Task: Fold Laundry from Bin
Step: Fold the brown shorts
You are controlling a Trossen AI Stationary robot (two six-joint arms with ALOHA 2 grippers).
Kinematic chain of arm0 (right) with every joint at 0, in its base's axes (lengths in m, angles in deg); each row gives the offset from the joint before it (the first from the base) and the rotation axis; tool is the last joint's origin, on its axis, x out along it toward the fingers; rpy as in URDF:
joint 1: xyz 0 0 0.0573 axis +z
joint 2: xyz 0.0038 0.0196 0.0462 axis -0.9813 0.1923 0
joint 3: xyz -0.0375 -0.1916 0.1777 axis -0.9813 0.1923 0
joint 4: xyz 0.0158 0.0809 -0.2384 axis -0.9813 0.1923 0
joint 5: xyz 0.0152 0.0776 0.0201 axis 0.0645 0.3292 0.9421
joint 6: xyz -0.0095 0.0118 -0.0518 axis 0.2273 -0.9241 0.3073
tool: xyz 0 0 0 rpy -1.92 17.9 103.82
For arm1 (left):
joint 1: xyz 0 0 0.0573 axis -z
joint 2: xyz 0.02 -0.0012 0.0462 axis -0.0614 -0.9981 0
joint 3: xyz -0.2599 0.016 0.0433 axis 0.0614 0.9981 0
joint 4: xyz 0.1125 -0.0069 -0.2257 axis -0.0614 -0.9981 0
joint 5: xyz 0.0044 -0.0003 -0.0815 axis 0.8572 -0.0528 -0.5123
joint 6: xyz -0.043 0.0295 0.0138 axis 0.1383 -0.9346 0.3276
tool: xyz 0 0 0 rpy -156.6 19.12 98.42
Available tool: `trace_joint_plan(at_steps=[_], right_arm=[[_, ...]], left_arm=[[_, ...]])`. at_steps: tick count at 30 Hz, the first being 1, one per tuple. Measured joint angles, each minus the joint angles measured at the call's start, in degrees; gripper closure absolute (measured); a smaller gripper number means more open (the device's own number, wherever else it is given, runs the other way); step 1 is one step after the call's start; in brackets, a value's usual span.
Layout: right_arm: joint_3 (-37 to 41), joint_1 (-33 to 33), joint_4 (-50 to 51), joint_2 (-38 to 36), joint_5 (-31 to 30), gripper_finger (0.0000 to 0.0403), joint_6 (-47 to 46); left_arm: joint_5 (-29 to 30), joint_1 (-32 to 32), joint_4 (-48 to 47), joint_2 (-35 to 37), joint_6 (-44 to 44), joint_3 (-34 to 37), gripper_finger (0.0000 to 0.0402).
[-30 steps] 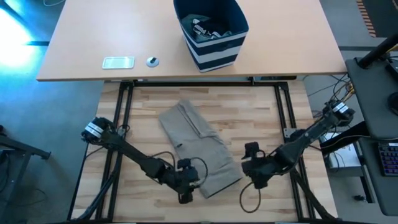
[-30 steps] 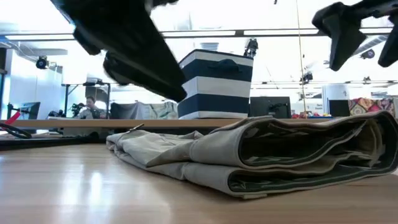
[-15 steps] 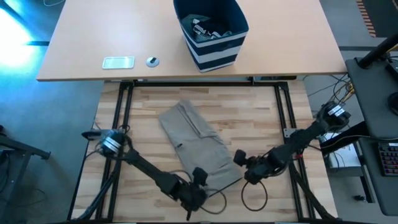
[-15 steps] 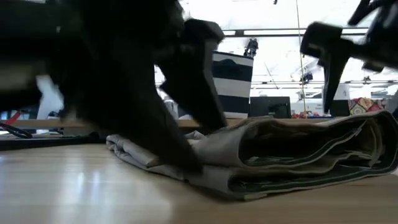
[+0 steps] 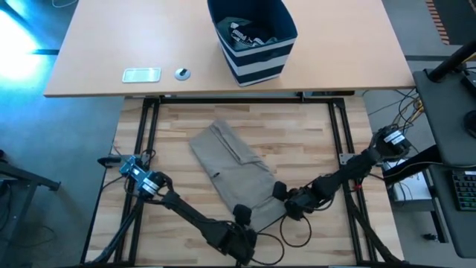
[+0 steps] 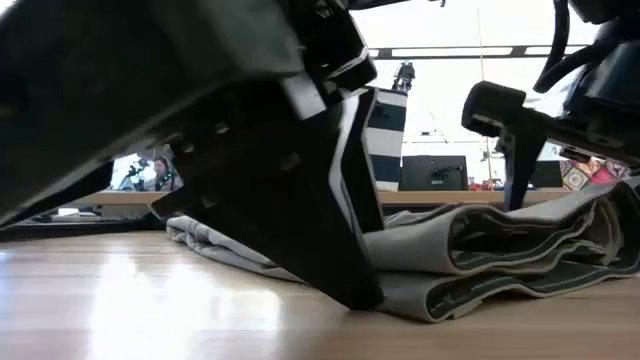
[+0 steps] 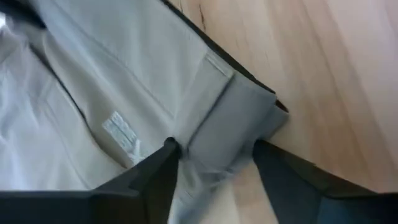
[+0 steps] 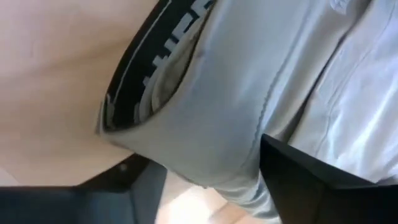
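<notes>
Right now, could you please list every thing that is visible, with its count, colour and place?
beige garment: one, beige, folded, lying on the wooden work table
bin: one, navy with white stripes, on the far desk, with cloth pieces inside
far desk: one, light tan, beyond the work table
flat device: one, white, on the far desk, left of the bin
small round object: one, grey, beside the flat device
person: one, far in the room behind, in the low view
left claw: one, dark, open, fingers on either side of a corner of the beige garment
right claw: one, dark, open, at the garment's folded edge
</notes>
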Motion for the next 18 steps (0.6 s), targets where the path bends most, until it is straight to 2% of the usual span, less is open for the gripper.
trace_joint_plan(at_steps=[3, 6, 7, 9, 12, 18], right_arm=[[0.0, -0.1, 0.0, -0.7, 3.4, 0.0236, -10.1], [-0.3, -0.1, -1.0, -1.1, 10.4, 0.0303, -22.7], [-0.7, -0.1, -1.2, -1.1, 13.7, 0.0324, -27.3], [-1.6, 0.2, -1.0, -1.1, 21.6, 0.0360, -35.7], [-4.2, 1.0, -0.1, -1.0, 30.0, 0.0365, -45.7], [-13.8, 3.3, 7.9, -2.5, 30.0, 0.0352, -54.7]], left_arm=[[0.0, 0.6, 0.7, -0.4, 3.3, 0.3, 0.0276], [-1.5, 0.7, 1.0, -0.5, 5.8, 0.8, 0.0364], [-2.3, 0.6, 1.0, -0.2, 6.4, 0.9, 0.0381], [-3.6, 0.5, 0.5, 0.2, 7.7, 0.2, 0.0386], [-5.3, 0.4, -1.5, 0.8, 7.4, -2.2, 0.0390], [-11.1, 1.3, -5.4, 4.2, 5.9, -9.9, 0.0400]])
